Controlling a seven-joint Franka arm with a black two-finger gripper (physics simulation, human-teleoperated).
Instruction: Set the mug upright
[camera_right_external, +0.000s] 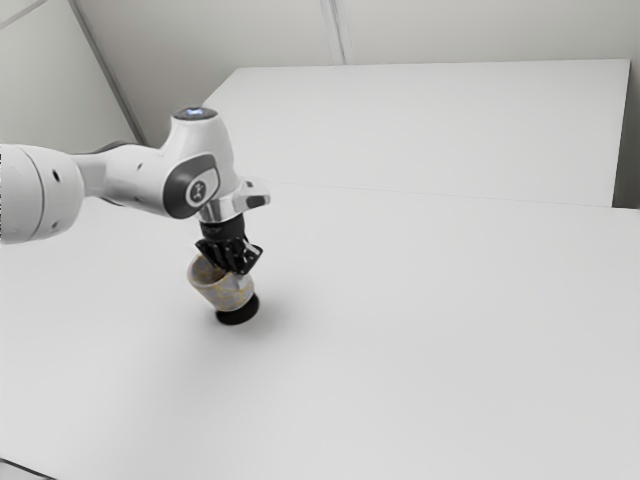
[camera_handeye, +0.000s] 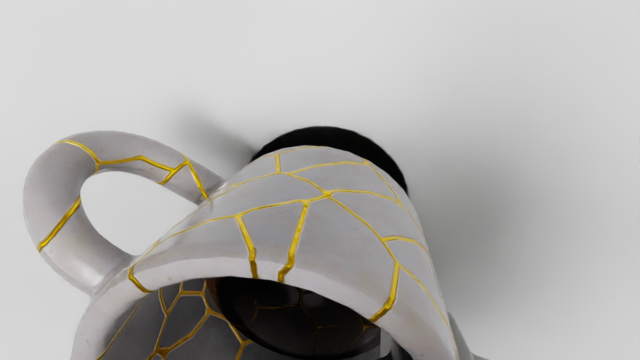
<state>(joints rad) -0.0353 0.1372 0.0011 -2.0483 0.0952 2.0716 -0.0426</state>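
Observation:
The gripper is low over the table in the exterior view, at the rim of the mug. The grey mug with gold veins leans, its mouth up toward the exterior view's left and its black base low at the table. Whether the base touches the table cannot be told. In the wrist view the mug has its open mouth nearest the hand and its handle out to one side. The gripper is shut on the mug's wall, one finger inside the mouth and one outside.
The white table extends around the mug. Behind it, another white surface stands before the pale walls. A dark line crosses the near corner at the exterior view's left.

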